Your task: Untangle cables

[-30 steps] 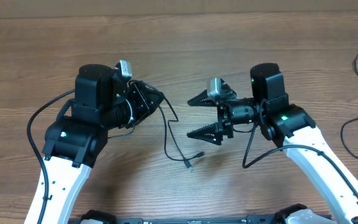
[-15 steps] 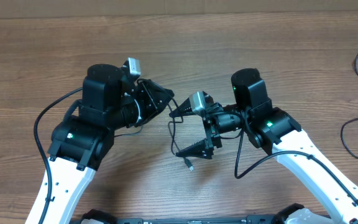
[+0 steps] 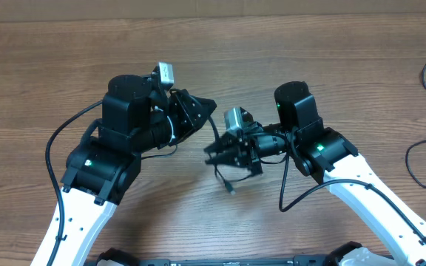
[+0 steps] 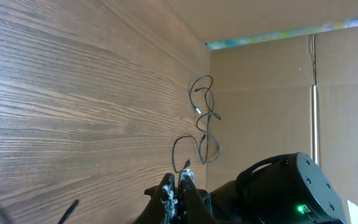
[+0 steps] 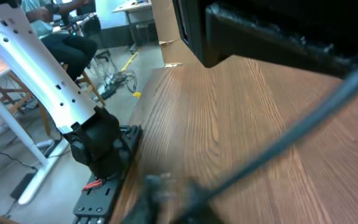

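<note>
Brown wood-grain laminate is seen across the whole bench (image 3: 331, 52), and both white arms are brought in from its near edge. Nearest that edge, the small plug end (image 3: 231, 191) of a thin black flexible cable (image 3: 225, 182) is seen just below the right hand (image 3: 211, 157); whether it is resting on the wood or hanging clear cannot be told. From the plug the cable is led up into the right hand, whose two fingers are closing on it with a small gap left between them. In the right wrist view the same cable (image 5: 278, 146) is shown as a blurred dark line running up and away from the blurred fingertips (image 5: 166, 196). A little farther on, the cable is carried up to the left hand (image 3: 207, 108), which is fully closed and by which the upper stretch of the cord is pinched at the tips. Both hands are held near each other over the middle of the bench. In the left wrist view the closed fingertips (image 4: 178, 193) are seen pressed flat together. Well apart, by the right edge of the bench, loose thin black cords (image 3: 409, 159) are laid in open loops, and beyond them a brown cardboard wall (image 4: 278, 93) is seen standing
</note>
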Robot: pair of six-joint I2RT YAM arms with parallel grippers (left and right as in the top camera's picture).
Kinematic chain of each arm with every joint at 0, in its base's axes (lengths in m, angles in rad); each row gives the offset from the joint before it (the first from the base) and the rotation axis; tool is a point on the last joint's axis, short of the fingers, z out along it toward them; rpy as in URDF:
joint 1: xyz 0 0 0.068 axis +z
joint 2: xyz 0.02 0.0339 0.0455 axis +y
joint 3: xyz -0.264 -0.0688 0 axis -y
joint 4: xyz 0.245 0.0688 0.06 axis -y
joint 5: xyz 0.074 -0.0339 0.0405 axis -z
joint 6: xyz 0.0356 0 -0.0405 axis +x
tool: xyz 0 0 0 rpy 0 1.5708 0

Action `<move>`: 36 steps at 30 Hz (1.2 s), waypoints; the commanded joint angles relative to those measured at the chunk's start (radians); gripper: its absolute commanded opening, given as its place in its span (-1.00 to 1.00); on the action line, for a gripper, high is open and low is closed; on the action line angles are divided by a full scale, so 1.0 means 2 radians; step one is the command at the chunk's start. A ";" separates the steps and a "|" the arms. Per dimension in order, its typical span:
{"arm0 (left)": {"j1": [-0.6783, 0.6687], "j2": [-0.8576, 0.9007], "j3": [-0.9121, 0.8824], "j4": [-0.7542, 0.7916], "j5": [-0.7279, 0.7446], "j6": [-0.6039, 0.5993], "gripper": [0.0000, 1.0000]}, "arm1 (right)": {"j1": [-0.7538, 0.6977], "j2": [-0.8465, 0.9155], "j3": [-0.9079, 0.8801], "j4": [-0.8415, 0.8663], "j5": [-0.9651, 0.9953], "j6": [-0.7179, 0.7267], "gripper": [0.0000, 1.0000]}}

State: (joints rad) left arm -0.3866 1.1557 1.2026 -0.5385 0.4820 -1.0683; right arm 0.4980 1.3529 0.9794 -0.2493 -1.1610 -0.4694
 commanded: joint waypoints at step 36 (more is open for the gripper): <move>-0.003 -0.003 0.014 -0.139 0.091 0.120 -0.47 | -0.029 0.001 -0.002 -0.024 0.180 0.029 -0.92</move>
State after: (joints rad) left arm -0.3866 1.1557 1.2068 -0.8162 0.6056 -0.8768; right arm 0.4637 1.3529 0.9794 -0.2981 -0.8371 -0.4221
